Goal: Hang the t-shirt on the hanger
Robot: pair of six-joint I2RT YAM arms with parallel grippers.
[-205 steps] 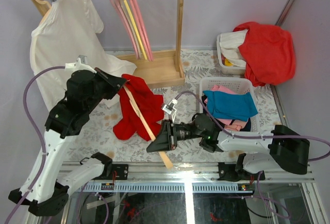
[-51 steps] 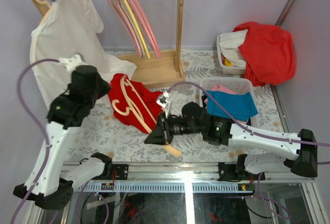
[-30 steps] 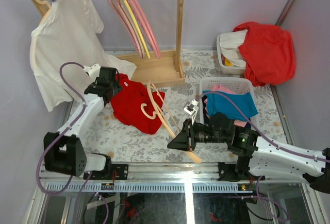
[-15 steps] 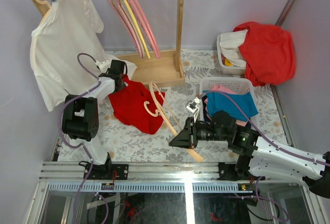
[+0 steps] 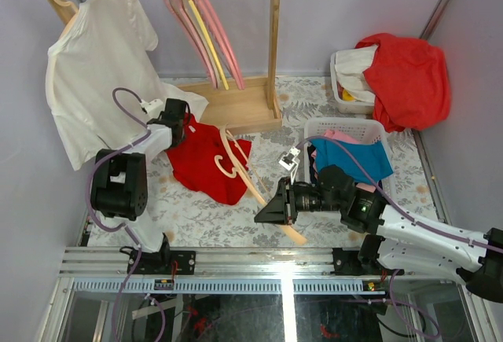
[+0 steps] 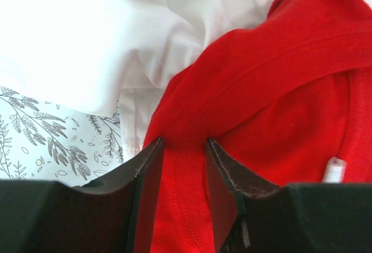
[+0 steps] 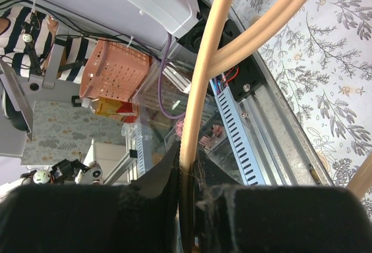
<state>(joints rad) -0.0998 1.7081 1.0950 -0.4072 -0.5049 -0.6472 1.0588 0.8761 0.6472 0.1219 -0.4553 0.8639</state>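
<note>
- The left gripper [image 6: 183, 143] has its two dark fingers on either side of a folded edge of the red t-shirt [image 5: 192, 161], and the fold fills the gap, but it is still closing and does not pinch the cloth yet.
- The right gripper [image 7: 186, 171] has its jaws pressed on one thin arm of the wooden hanger [image 7: 204, 78], close to that arm's end.
- The t-shirt lies crumpled on the table left of the middle, and its far edge touches the hem of the hanging white shirt [image 5: 98, 51].
- The hanger lies slanted across the right part of the t-shirt, with its hook over the red cloth.
- Risk: the pinch may take only a narrow fold, so the soft knit could slide out when it is lifted.
- Risk: the white hem is just beside the fingers and could be caught too.
- Risk: the hanger is smooth and is held far from its middle, so it may twist in the grip.
- I cannot tell if the edge between the fingers is the collar, and a wrong edge would not open for the hanger.
- The table cover [image 5: 189, 216] is flat and pale, with a grey leaf print.
</note>
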